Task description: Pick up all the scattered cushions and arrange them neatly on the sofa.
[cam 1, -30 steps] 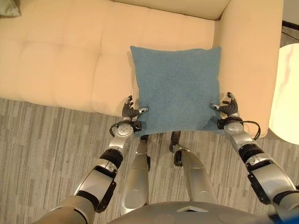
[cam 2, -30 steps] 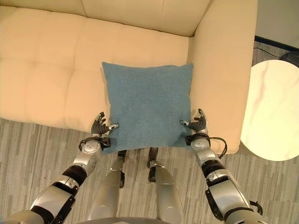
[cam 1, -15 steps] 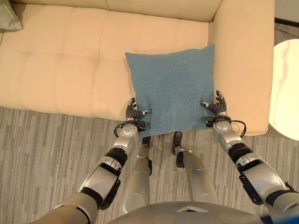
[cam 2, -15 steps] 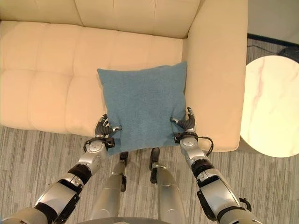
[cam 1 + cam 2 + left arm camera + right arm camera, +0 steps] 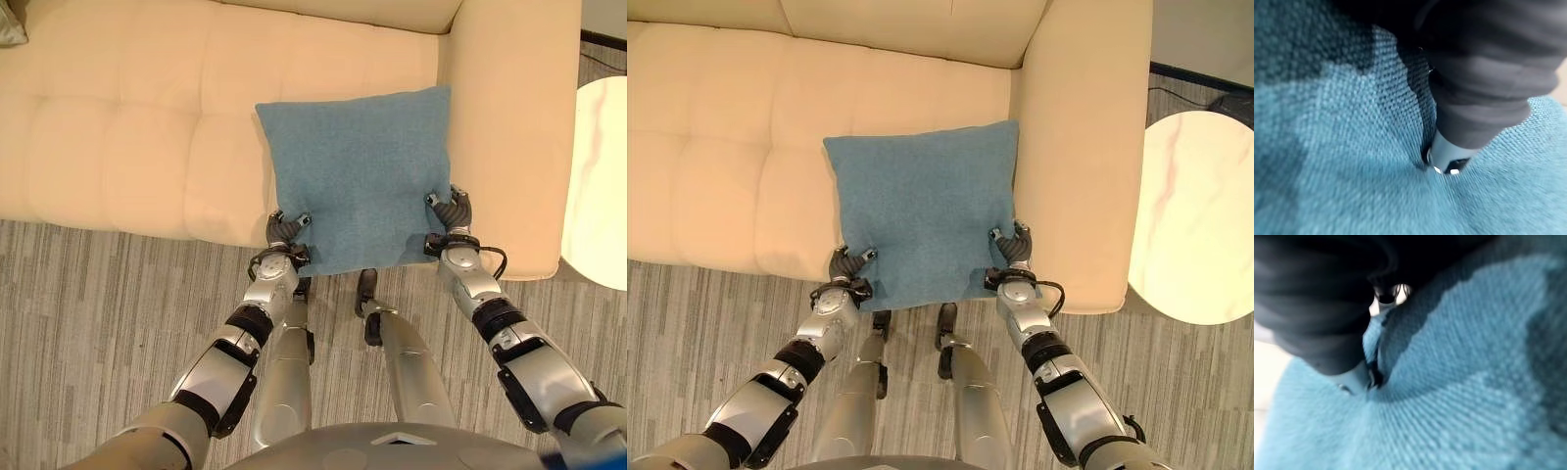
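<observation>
Cushion point(image 5: 358, 171), blue, lies flat on sofa point(image 5: 147, 117) seat, right up against sofa's armrest, near edge overhanging seat front. L hand point(image 5: 285, 228) and R hand point(image 5: 452, 211) each pinch a near corner, fingers curled into the cloth.

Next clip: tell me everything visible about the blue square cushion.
The blue square cushion is plain woven fabric, soft-looking, with no pattern or trim. It lies flat on the cream sofa's seat, right side against the sofa's armrest, near edge overhanging the seat front. The left hand pinches its near left corner, the right hand its near right corner; the wrist views show cloth dimpled around the fingers.
</observation>
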